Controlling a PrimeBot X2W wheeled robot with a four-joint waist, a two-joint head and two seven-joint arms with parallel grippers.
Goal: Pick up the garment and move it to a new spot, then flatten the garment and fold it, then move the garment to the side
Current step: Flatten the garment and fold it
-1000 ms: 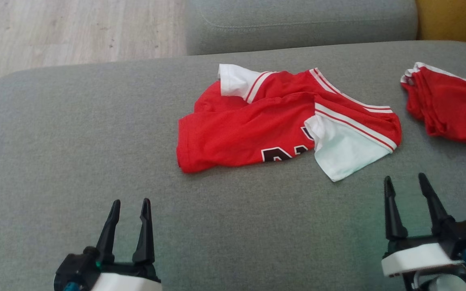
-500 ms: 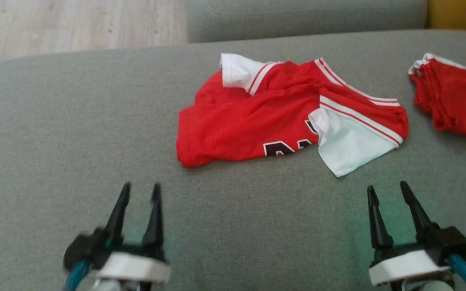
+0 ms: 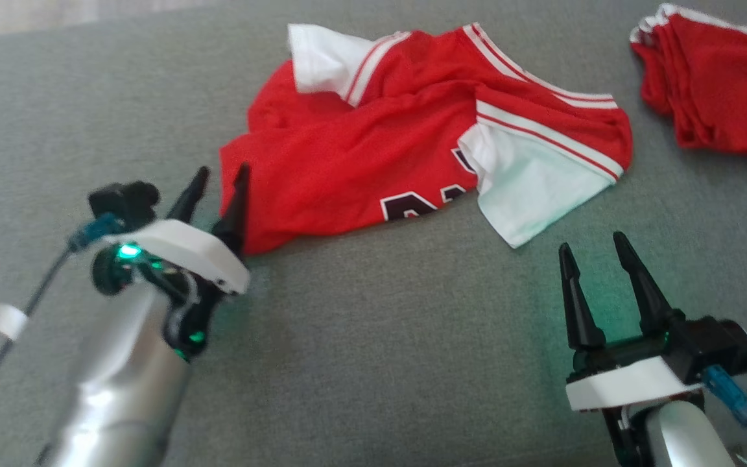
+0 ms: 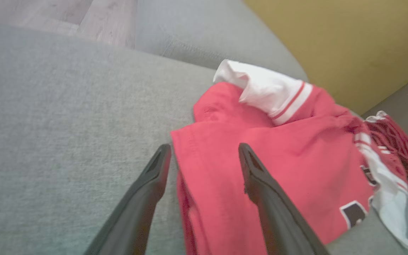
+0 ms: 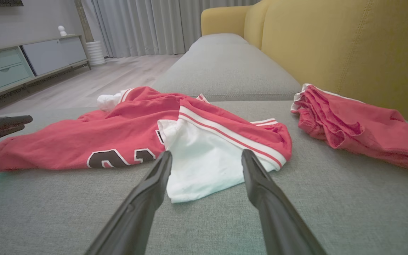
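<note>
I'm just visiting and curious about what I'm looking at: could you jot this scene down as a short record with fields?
surface: grey sofa cushion
main garment: red jersey, crumpled, white sleeves, dark numerals partly showing
other garment: red cloth pile, apart, to the jersey's right
left jaws: open, straddling the jersey's near left corner, not closed on it
right jaws: open, pointing at the white sleeve, short of it
folding: not yet begun
</note>
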